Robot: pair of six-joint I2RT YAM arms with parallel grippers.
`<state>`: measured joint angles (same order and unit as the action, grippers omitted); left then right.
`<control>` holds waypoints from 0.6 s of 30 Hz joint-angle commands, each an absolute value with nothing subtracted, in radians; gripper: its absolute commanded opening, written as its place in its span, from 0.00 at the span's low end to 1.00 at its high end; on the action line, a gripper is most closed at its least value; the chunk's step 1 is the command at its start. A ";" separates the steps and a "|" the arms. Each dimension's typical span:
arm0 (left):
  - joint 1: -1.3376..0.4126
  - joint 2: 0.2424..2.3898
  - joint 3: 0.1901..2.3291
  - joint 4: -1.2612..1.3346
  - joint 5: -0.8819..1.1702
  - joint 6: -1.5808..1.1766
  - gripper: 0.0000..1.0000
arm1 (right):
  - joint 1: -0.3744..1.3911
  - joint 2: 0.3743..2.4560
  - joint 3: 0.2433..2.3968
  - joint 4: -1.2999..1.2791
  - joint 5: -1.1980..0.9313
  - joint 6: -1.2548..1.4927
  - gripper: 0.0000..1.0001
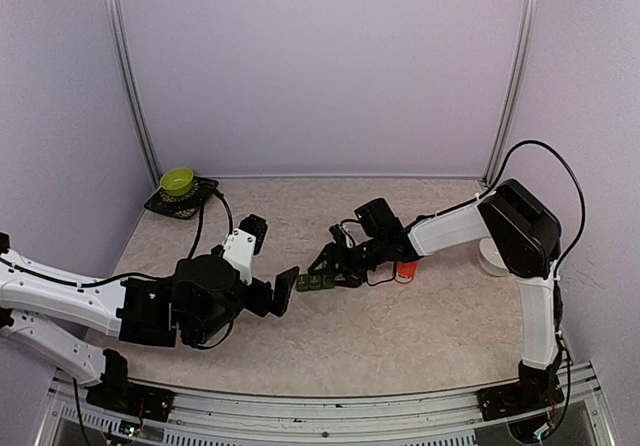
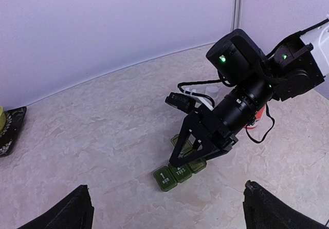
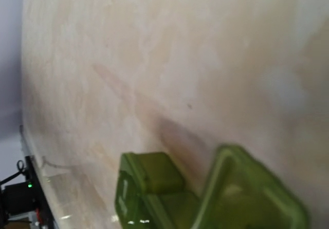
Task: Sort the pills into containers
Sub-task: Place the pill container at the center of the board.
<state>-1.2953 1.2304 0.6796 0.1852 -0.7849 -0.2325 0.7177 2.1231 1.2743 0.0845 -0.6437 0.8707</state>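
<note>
Surface (image 1: 400, 336) is a beige marble-pattern top, matte with faint veining, running wall to wall inside a booth. Walls (image 1: 320, 66) are plain pale lilac at the back and both sides. Two metal posts (image 1: 132, 86) stand at the back corners, and an aluminium rail (image 1: 350, 406) runs along the near edge by the arm bases. Back-left corner: green bowl (image 1: 177, 180) sitting on a black mat (image 1: 160, 204). Containers (image 1: 315, 283) lie flat near the middle of the surface, a dark green strip. Left wrist view reads MON and TUES on the two near lids, both shut. Right wrist view is blurred but shows one lid standing up on the strip. Right claw (image 1: 335, 268) is angled down over the strip's far end, jaws parted. Can't tell if a fingertip touches the plastic. Red bottle (image 1: 405, 271) stands upright just behind the right wrist, near the strip but apart from it. Small white object (image 1: 490, 258) sits toward the right side, half hidden by the right arm. Left claw (image 1: 278, 294) hangs above the surface just left of the strip, spread wide, empty, pointed at it.
</note>
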 commanded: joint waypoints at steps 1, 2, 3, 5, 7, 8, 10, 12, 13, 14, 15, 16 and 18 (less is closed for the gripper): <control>-1.290 1.219 0.693 0.176 -0.781 -0.239 0.99 | 0.729 2.059 1.286 -0.059 -0.568 0.799 0.71; -1.290 1.220 0.693 0.178 -0.784 -0.238 0.99 | 0.731 2.053 1.283 -0.074 -0.561 0.792 0.71; -1.290 1.222 0.693 0.181 -0.784 -0.236 0.99 | 0.733 2.046 1.279 -0.081 -0.554 0.786 0.72; -1.290 1.225 0.693 0.186 -0.784 -0.233 0.99 | 0.738 2.035 1.277 -0.102 -0.541 0.774 0.74; -1.289 1.230 0.694 0.191 -0.788 -0.229 0.99 | 0.742 2.023 1.278 -0.127 -0.524 0.757 0.77; -1.290 1.233 0.696 0.192 -0.790 -0.227 0.99 | 0.744 2.015 1.279 -0.138 -0.515 0.749 0.79; -1.289 1.240 0.700 0.193 -0.792 -0.225 0.99 | 0.750 1.997 1.285 -0.164 -0.499 0.731 0.83; -1.288 1.247 0.705 0.195 -0.791 -0.223 0.99 | 0.755 1.980 1.295 -0.195 -0.475 0.711 0.87; -1.288 1.250 0.708 0.195 -0.791 -0.222 0.99 | 0.757 1.972 1.301 -0.211 -0.463 0.700 0.90; -1.289 1.255 0.711 0.195 -0.792 -0.221 0.99 | 0.758 1.966 1.308 -0.230 -0.449 0.688 0.91; -1.288 1.258 0.715 0.195 -0.792 -0.221 0.99 | 0.759 1.962 1.315 -0.245 -0.437 0.676 0.93; -1.288 1.261 0.719 0.196 -0.793 -0.220 0.99 | 0.758 1.956 1.319 -0.258 -0.422 0.666 0.95; -1.288 1.269 0.727 0.196 -0.793 -0.217 0.99 | 0.759 1.947 1.326 -0.279 -0.403 0.648 0.98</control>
